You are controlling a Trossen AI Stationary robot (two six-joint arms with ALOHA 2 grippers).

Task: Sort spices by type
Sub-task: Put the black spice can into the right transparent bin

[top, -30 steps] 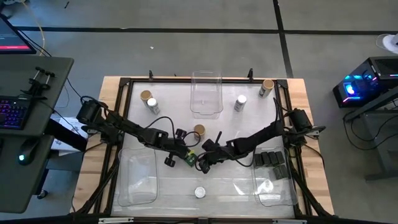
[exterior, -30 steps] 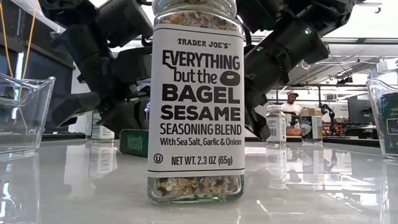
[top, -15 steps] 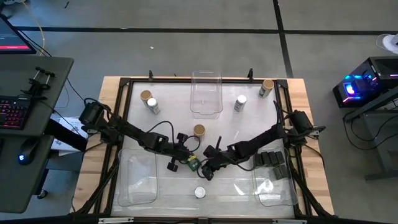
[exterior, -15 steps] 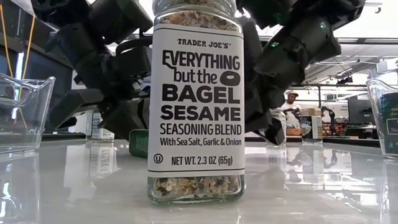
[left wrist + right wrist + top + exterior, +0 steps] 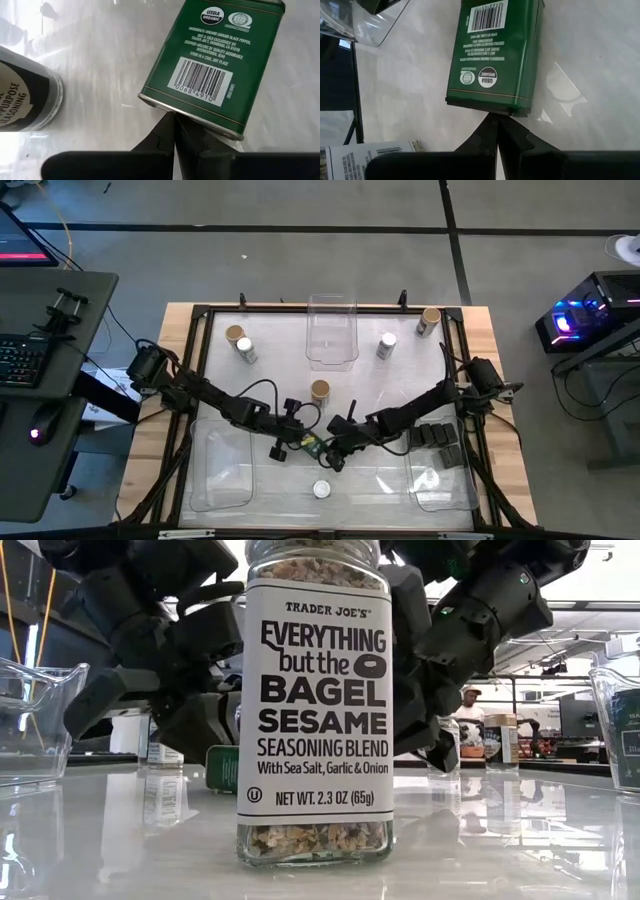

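High view: we see the white table (image 5: 270,330) in a wooden frame, with a desk (image 5: 40,380) beside it. A green tin (image 5: 311,445) lies flat near the front middle. The left gripper (image 5: 297,445) and right gripper (image 5: 328,451), both pressed together, touch its opposite ends.

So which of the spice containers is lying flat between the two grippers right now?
The green rectangular pepper tin, lying barcode side up on the table. Both closed grippers, left and right, point at its opposite ends. The round-lidded jars all stand upright.
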